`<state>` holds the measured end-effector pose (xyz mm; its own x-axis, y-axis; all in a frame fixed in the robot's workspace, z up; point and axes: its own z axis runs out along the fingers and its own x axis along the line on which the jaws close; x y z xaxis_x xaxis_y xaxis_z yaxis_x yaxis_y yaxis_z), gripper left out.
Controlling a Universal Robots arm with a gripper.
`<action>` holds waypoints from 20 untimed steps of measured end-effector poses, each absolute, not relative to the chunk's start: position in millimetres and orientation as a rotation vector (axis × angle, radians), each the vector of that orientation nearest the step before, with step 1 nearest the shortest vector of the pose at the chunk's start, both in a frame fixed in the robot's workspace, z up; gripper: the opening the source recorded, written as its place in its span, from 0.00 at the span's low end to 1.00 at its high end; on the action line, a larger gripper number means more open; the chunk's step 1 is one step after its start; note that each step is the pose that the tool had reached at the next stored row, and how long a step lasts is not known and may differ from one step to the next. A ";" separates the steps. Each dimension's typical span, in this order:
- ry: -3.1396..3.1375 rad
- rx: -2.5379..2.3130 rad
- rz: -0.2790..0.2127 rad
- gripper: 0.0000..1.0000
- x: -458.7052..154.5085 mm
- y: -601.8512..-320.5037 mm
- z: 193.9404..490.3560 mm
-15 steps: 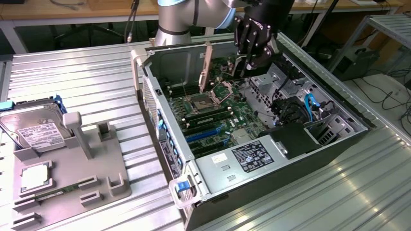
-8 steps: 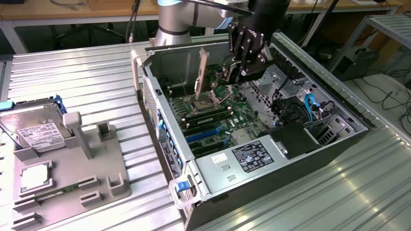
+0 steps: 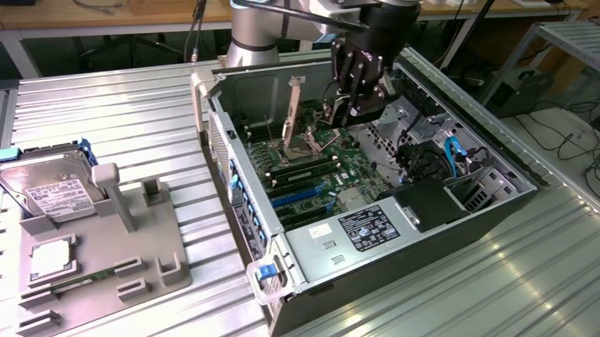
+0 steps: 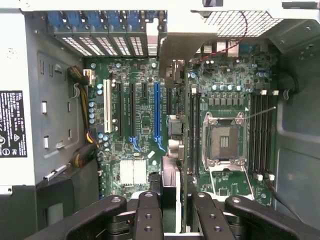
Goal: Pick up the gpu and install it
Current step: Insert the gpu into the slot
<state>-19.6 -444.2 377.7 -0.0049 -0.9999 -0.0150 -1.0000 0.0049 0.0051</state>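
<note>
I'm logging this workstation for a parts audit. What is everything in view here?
computer case: one, black and silver, on the table
motherboard: one, green, inside the case
hard drive: one, silver, white label, in the fixture, exterior view's left
processor chip: one, silver, in the fixture
fixture: one, grey, on the table
table: one, ribbed metal
gpu: one, dark, held edge-on over the motherboard
arm: one, silver, reaching into the case
gripper: one, black fingers shut on the gpu

Your silver-grey arm (image 3: 253, 28) comes in from behind and bends over so that its black gripper (image 3: 356, 105) hangs pointing almost straight down, jaws drawn close together and clamped on the thin edge of the gpu (image 4: 169, 177), one finger (image 4: 149, 210) pressed against each face.
</note>
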 end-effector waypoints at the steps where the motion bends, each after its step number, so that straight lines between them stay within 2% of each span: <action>1: 2.221 -2.212 0.022 0.28 -20.4 -444.3 376.1; 20: 2.235 -2.201 0.021 0.28 -41.4 -444.7 338.6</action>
